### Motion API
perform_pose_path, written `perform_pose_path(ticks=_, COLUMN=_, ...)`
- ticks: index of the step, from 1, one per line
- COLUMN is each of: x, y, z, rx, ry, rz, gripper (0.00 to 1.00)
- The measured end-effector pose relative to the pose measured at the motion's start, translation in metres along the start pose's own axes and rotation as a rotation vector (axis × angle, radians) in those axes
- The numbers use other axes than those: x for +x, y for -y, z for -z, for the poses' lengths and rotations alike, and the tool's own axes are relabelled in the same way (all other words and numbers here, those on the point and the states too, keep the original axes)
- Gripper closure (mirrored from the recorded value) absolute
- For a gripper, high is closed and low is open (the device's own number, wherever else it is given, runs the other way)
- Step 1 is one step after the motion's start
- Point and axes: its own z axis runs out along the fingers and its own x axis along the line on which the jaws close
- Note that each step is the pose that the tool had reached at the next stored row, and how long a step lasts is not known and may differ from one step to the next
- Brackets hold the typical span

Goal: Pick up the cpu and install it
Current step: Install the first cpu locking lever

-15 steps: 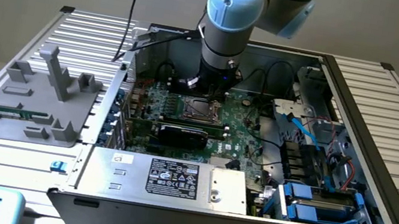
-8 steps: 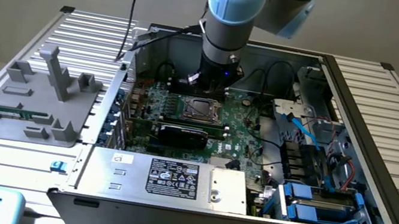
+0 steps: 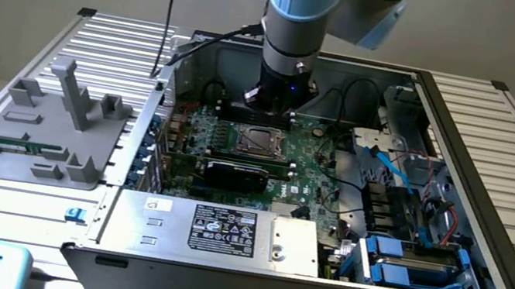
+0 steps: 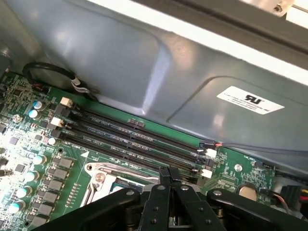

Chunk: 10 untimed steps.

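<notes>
Cpu (image 3: 258,141) is appearing only as a pale, silvery square patch lying inside the socket (image 3: 258,139) at the middle of the board (image 3: 310,177). From the exterior view I cannot tell for sure that this patch is the chip.

In the wrist view the socket's (image 4: 103,175) shiny metal frame is peeking out at one corner. The rest is sitting hidden under the black jaws, which are hanging just over the socket's edge beside the slots (image 4: 134,139). The jaws are pressing tip to tip, clenched, with nothing showing between them.

The arm (image 3: 301,10) is rising out of frame and masking the board's far edge. The slots are running as long, narrow black channels. Small blue-topped round cans (image 4: 29,175) are lining the green board's edge. Behind them the case wall (image 4: 144,62) is showing smooth, dented grey steel with a white label (image 4: 250,101), its print too small to read.

The open case (image 3: 454,224) is sitting mid-counter (image 3: 507,155), on ribbed metal. A grey moulded tray (image 3: 40,132) is lying by the counter's edge on the exterior view's left, carrying a green stick (image 3: 16,146).
</notes>
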Motion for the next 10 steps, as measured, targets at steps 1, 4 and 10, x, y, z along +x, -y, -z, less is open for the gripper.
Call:
perform_pose_path(ticks=1, x=-0.0003, y=-0.0005, z=0.0015, rx=0.0008, ry=0.0016, rz=-0.005, gripper=0.91)
perform_pose_path(ticks=4, x=-0.0006, y=-0.0013, z=0.0040, rx=0.0056, ry=0.0041, rz=-0.019, gripper=0.91)
perform_pose_path(ticks=10, x=-0.0012, y=-0.0024, z=0.0078, rx=0.0263, ry=0.0065, rz=-0.050, gripper=0.91)
